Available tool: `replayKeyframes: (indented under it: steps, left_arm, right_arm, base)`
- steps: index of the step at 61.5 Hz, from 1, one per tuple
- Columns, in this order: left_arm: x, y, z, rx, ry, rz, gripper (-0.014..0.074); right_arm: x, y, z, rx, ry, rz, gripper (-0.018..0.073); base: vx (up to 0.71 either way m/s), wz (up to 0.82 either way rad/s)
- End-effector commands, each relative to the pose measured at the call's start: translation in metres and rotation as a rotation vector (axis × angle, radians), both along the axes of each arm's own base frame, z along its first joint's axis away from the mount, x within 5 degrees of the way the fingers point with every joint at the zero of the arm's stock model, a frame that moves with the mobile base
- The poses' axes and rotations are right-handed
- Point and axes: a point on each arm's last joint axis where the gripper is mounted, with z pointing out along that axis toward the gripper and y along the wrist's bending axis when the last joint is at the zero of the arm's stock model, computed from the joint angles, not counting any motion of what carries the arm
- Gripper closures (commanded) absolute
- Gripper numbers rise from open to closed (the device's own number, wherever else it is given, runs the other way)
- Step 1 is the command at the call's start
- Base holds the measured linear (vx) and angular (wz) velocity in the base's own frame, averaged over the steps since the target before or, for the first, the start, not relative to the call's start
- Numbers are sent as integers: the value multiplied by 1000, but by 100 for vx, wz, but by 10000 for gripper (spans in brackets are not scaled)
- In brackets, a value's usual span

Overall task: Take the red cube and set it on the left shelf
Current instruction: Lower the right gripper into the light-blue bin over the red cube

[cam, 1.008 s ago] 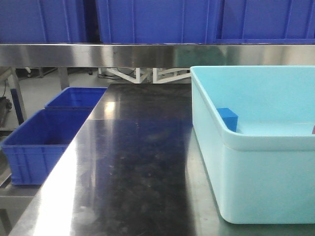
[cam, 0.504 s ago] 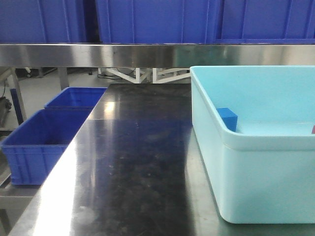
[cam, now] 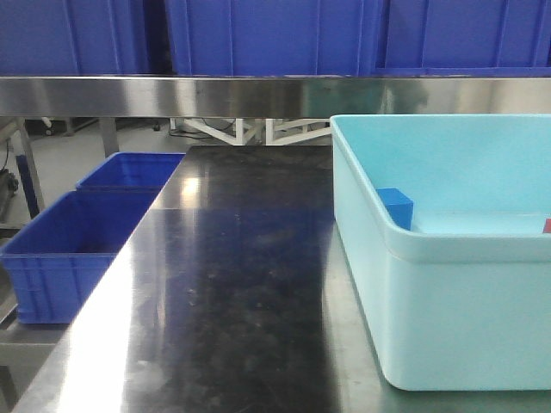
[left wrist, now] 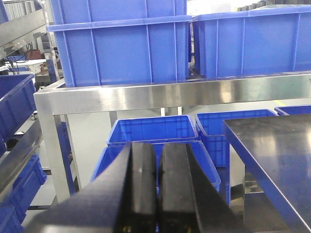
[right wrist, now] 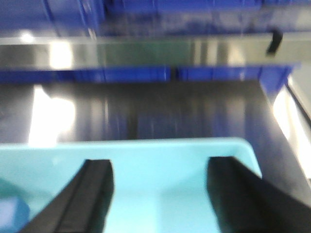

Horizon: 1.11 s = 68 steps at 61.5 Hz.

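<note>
The red cube (cam: 547, 225) shows only as a sliver at the right edge of the front view, inside the light-blue tub (cam: 448, 318). The left shelf's steel rail (left wrist: 146, 97) carries large dark-blue crates (left wrist: 121, 43) in the left wrist view. My left gripper (left wrist: 158, 150) is shut and empty, off the table's left side above floor crates. My right gripper (right wrist: 158, 167) is open, its fingers (right wrist: 95, 189) hanging over the tub's inside (right wrist: 160, 194). The red cube is out of the right wrist view.
A small blue cube (cam: 395, 206) lies against the tub's left wall; a blurred blue shape shows in the right wrist view (right wrist: 12, 213). Blue crates (cam: 77, 249) stand low beside the dark-topped table (cam: 241, 284). A steel rail with crates (cam: 258, 95) crosses behind.
The front view has shifted slightly: the tub and crates sit a little further left and up in the frame. The right wrist view is motion-blurred.
</note>
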Motion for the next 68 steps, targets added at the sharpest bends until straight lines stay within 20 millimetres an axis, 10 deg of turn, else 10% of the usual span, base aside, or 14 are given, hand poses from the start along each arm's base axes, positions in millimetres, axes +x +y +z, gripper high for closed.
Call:
replayKeyframes:
  steps: [1,68]
  left_arm:
    - [1,0,0,-9,-53,3,491]
    - [1,0,0,-9,-53,3,491]
  right_arm:
    - [10,-1,9,13,94,-23,-63]
    - [56,54,-38,-22,476,161,-55]
  base:
    - [0,0]
    - [0,0]
